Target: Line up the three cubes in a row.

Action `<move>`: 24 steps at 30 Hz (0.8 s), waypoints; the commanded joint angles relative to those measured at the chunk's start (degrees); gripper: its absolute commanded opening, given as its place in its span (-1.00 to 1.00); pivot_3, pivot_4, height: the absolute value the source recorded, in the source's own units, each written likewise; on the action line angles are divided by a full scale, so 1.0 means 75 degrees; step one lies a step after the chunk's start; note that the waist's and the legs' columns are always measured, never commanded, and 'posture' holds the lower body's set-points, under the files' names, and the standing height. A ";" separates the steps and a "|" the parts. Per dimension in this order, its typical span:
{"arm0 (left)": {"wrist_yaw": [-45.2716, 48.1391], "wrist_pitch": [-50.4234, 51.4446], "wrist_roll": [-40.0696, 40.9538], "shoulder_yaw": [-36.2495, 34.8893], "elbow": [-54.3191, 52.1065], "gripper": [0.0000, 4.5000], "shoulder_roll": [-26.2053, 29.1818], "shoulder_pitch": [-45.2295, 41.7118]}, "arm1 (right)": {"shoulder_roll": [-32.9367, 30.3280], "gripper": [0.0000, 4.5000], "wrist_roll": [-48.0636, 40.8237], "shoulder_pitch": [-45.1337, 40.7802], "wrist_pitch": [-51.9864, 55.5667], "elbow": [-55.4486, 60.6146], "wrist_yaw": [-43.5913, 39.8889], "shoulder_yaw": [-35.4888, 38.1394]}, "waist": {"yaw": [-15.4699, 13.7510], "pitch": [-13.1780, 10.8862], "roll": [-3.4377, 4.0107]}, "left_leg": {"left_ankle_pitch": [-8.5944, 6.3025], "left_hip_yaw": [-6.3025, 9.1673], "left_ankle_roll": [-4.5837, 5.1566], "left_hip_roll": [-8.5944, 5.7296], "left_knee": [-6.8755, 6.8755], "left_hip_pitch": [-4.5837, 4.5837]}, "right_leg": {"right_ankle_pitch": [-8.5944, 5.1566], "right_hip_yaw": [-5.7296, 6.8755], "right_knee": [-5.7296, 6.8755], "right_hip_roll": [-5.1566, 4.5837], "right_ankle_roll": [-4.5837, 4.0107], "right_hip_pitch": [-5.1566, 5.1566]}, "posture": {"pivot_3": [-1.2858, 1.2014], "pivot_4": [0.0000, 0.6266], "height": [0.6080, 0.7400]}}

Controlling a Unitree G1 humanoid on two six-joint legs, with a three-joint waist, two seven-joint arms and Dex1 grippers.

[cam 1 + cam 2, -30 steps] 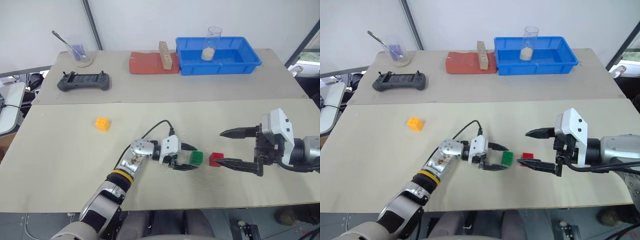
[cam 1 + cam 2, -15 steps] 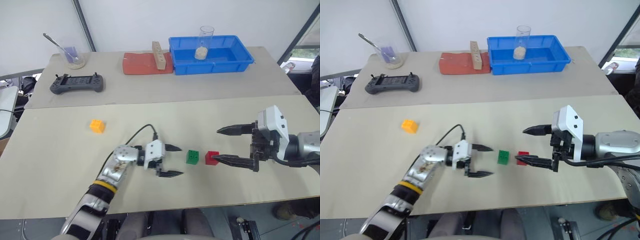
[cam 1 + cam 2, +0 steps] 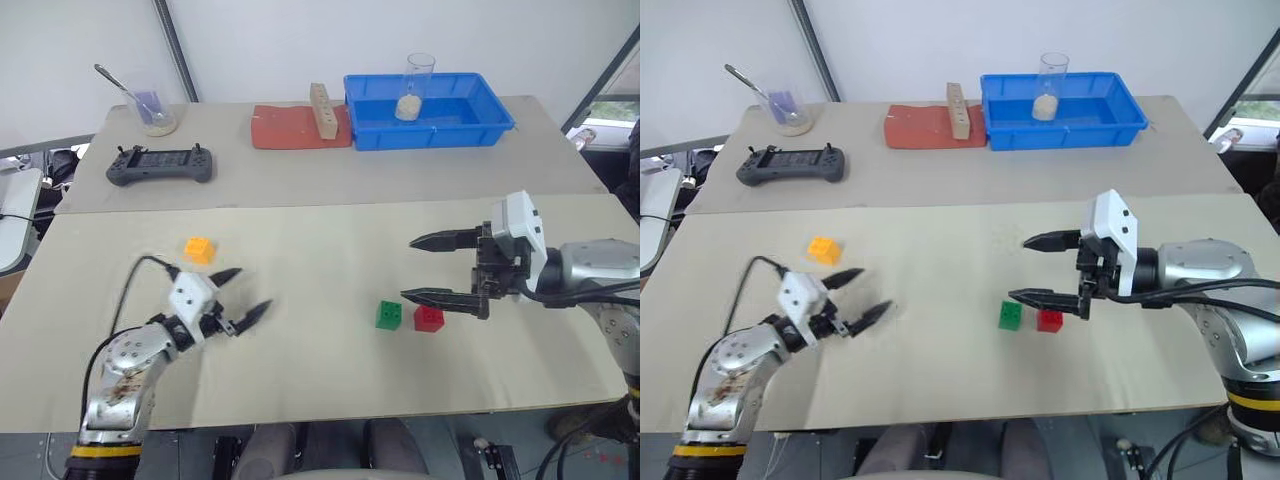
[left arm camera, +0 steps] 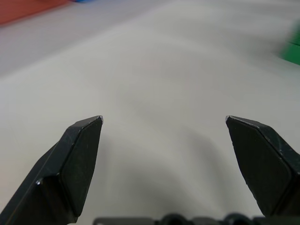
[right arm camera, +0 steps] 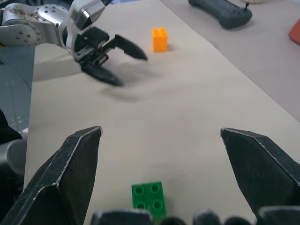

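Orange-yellow cube (image 3: pixel 200 249) just beyond open left gripper (image 3: pixel 246 295), untouched on table (image 3: pixel 320 250)

The left hand (image 3: pixel 243 293) sits at the lower left of the head view, its two black fingers spread wide and aimed toward frame right, nothing between them. The right hand (image 3: pixel 416 268) reaches in from the right edge, fingers pointing left, also spread apart and empty.

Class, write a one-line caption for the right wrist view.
Open right pincer above the green cube, with the open left pincer near the orange cube.
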State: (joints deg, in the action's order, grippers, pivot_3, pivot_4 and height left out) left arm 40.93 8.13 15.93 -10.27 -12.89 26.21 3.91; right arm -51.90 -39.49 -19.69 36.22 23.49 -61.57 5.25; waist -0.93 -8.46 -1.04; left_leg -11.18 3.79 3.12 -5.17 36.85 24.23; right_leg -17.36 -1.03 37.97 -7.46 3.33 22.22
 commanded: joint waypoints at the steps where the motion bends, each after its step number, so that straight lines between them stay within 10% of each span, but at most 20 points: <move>1: -0.1428 0.0135 0.0044 -0.1103 -0.0205 0.99 -0.0341 0.0178 | 0.0165 1.00 -0.0181 -0.0377 0.0132 0.0051 0.0150 0.0038 | 0.0006 0.0000 -0.0001 | 0.0000 0.0000 -0.0001 0.0000 -0.0001 0.0001 | 0.0000 0.0000 0.0004 0.0001 0.0000 -0.0004 | 0.03 -0.52 1.00; 23: -0.1688 -0.0605 -0.0329 -0.0666 0.3660 0.99 -0.0188 -0.2356 | 0.0216 1.00 -0.0346 -0.0567 0.0593 0.0433 0.0463 0.0186 | -0.0044 -0.0002 -0.0005 | -0.0001 0.0000 -0.0004 -0.0005 0.0002 0.0011 | 0.0002 0.0007 0.0013 0.0004 -0.0003 0.0002 | 0.03 -0.52 1.00; 24: -0.1686 -0.0642 -0.0336 -0.0664 0.3703 0.76 -0.0181 -0.2388 | 0.0200 1.00 -0.0360 -0.0535 0.0601 0.0459 0.0481 0.0212 | -0.0040 -0.0002 -0.0005 | -0.0002 0.0001 -0.0004 -0.0005 0.0002 0.0011 | 0.0002 0.0007 0.0013 0.0004 -0.0002 0.0002 | 0.03 -0.52 1.00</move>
State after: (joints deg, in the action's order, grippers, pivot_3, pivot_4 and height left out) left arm 28.57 5.10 13.52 -14.63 15.02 24.24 -13.17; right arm -49.53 -41.19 -23.63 40.59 25.11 -58.37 4.16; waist -1.23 -8.47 -1.08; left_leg -11.19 3.79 3.09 -5.21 36.86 24.32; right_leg -17.35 -0.98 38.06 -7.44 3.32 22.24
